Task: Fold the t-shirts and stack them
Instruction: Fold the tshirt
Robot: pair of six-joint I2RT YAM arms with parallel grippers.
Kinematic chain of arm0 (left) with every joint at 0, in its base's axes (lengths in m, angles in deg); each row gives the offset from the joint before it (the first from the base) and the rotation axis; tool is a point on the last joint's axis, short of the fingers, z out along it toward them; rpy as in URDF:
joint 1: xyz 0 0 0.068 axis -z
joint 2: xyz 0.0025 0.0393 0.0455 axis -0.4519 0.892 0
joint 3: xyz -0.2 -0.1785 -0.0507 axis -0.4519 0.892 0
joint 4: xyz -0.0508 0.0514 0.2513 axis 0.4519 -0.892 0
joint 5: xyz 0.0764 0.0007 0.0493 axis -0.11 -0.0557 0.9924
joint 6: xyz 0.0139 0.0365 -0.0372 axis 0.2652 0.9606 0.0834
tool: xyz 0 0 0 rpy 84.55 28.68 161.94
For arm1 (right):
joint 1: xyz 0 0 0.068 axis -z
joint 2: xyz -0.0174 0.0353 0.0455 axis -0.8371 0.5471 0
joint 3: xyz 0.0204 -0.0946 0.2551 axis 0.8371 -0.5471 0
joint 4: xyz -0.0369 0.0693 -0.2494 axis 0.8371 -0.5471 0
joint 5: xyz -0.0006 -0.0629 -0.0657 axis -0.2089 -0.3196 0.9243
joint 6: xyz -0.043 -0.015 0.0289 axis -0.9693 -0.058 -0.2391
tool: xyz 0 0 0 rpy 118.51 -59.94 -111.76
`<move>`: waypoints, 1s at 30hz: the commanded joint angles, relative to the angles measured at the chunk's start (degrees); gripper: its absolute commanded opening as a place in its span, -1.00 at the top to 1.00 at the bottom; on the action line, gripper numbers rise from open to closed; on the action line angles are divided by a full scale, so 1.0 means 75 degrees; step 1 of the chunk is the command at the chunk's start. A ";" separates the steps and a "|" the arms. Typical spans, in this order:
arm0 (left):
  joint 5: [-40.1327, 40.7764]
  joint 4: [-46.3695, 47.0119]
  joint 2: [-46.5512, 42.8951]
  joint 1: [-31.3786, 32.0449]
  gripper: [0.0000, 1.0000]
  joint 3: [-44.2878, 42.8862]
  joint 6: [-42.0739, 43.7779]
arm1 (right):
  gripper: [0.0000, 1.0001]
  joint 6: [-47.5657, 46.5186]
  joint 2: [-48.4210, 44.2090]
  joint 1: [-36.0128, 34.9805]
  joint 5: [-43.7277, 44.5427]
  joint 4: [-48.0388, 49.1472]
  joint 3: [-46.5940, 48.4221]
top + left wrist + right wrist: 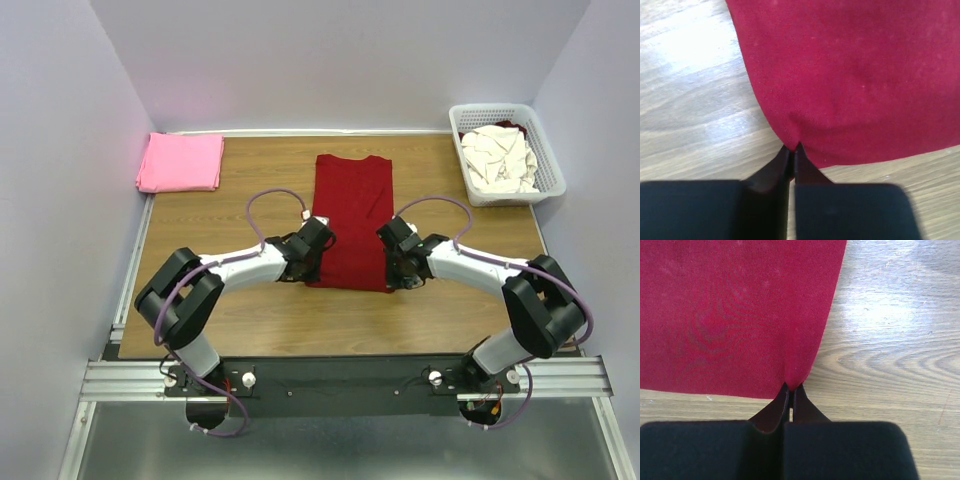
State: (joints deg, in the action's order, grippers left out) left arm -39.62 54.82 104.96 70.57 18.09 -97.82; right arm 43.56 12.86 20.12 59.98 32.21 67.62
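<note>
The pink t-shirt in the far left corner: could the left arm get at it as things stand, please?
Probably not yet: the left claw is shut on the near corner of the dark red t-shirt. Once it lets go, only bare table lies between it and the pink t-shirt.

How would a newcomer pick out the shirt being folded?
On the wooden table, look at the centre. The dark red t-shirt lies there as a long flat strip. The pink t-shirt is folded far left; cream t-shirts fill the basket far right.

Wooden table (420, 322) with dark red t-shirt (352, 215), pink t-shirt (181, 162), white basket (505, 111)
</note>
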 commanded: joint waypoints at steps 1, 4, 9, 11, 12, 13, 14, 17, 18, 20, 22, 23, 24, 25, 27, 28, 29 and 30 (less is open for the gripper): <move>-0.0040 -0.0676 0.0139 0.0207 1.00 0.0278 -0.0070 | 0.99 -0.0106 0.0056 -0.0063 0.0287 -0.0263 -0.0477; -0.0040 -0.1039 -0.0388 0.0604 1.00 0.0664 -0.0398 | 0.99 -0.0024 -0.0295 -0.0249 -0.0158 -0.0706 -0.0595; -0.0273 -0.2281 -0.1957 0.1577 1.00 0.1274 -0.1440 | 0.99 0.0760 -0.1127 -0.1490 -0.0883 -0.1972 -0.0759; -0.0833 -0.2632 -0.2739 0.2068 1.00 0.1426 -0.1803 | 0.99 0.1145 -0.1687 -0.1935 -0.1119 -0.2568 -0.0631; -0.0976 -0.2715 -0.3012 0.2153 1.00 0.1438 -0.2153 | 0.99 0.1217 -0.1865 -0.1984 -0.1492 -0.2757 -0.0514; -0.1001 -0.2798 -0.3269 0.2188 1.00 0.1415 -0.2261 | 0.99 0.1241 -0.2053 -0.1984 -0.1565 -0.2922 -0.0374; -0.1279 -0.2845 -0.3806 0.2177 1.00 0.1380 -0.2331 | 0.99 0.1265 -0.2205 -0.1984 -0.1566 -0.3202 0.0011; -0.0886 -0.2950 -0.4361 0.1944 1.00 0.0657 -0.2228 | 0.99 0.1067 -0.2243 -0.1926 -0.0866 -0.3742 0.1370; -0.0849 -0.2962 -0.4362 0.1757 1.00 0.0491 -0.2053 | 0.99 0.0961 -0.1894 -0.1879 -0.0491 -0.3859 0.1745; -0.0790 -0.2916 -0.4211 0.1054 1.00 0.0174 -0.1446 | 0.99 0.0483 -0.1494 -0.1728 -0.0219 -0.3954 0.2844; -0.0813 -0.2764 -0.4093 0.0432 1.00 -0.0213 -0.1034 | 0.99 0.0130 -0.0850 -0.1575 -0.0008 -0.3978 0.3550; -0.0848 -0.2554 -0.3965 0.0222 1.00 -0.0330 -0.0718 | 0.99 -0.0185 -0.0662 -0.1470 0.0074 -0.3966 0.3832; -0.0895 -0.2459 -0.3882 0.0034 1.00 -0.0528 -0.0541 | 0.99 -0.0350 -0.0474 -0.1260 0.0121 -0.3966 0.4171; -0.0942 -0.2366 -0.3800 -0.0107 1.00 -0.0623 -0.0400 | 0.99 -0.0503 -0.0101 -0.1130 0.0168 -0.3966 0.4662; -0.1001 -0.2061 -0.3508 -0.0576 1.00 -0.0752 -0.0014 | 0.99 -0.0947 0.0252 -0.0675 0.0111 -0.3955 0.5145; -0.1233 -0.1967 -0.3390 -0.0739 1.00 -0.0799 0.0104 | 0.99 -0.1089 0.0416 -0.0544 0.0064 -0.3908 0.5588; -0.1386 -0.1734 -0.3192 -0.0973 1.00 -0.0835 0.0210 | 0.99 -0.1311 0.0720 -0.0415 0.0029 -0.3896 0.5778; -0.1527 -0.1442 -0.3004 -0.1266 1.00 -0.0858 0.0350 | 0.99 -0.1557 0.1024 0.0004 -0.0157 -0.3861 0.6151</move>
State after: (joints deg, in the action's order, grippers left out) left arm -47.38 38.48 79.04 65.63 12.80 -101.34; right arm 39.80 15.29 14.44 57.92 4.61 106.72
